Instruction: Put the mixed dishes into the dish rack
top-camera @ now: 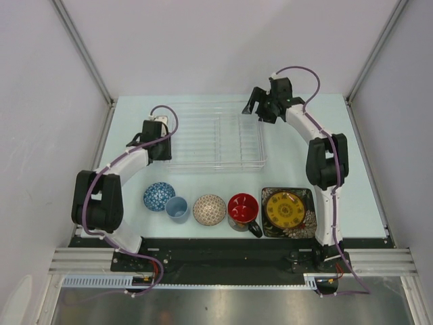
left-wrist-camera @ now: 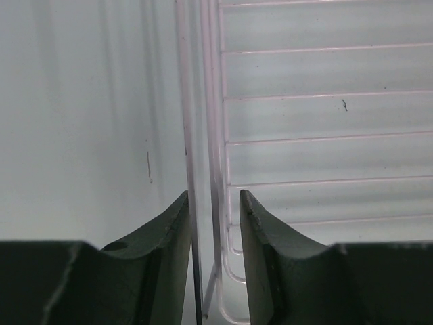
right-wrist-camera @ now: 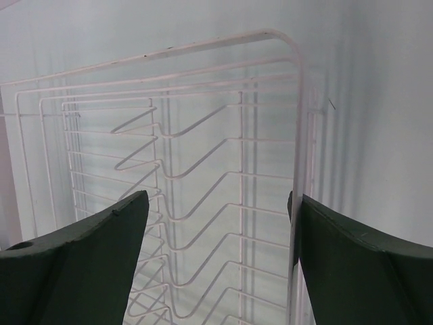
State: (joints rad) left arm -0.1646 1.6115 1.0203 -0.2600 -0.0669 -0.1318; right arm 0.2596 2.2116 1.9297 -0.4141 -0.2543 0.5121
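Left claw [left-wrist-camera: 214, 198] straddles the clear dish rack [left-wrist-camera: 203, 101] rim, grip unclear.

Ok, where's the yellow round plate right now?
In the top view, the yellow round plate lies at the right end of the near row of dishes, stacked on the black floral square plate, just right of the red-inside dark mug.

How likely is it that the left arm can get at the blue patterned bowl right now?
Probably yes, though not at once: the left claw is partly open around the left rim of the clear plastic dish rack and must move clear first. The blue patterned bowl lies uncovered near that arm's base.
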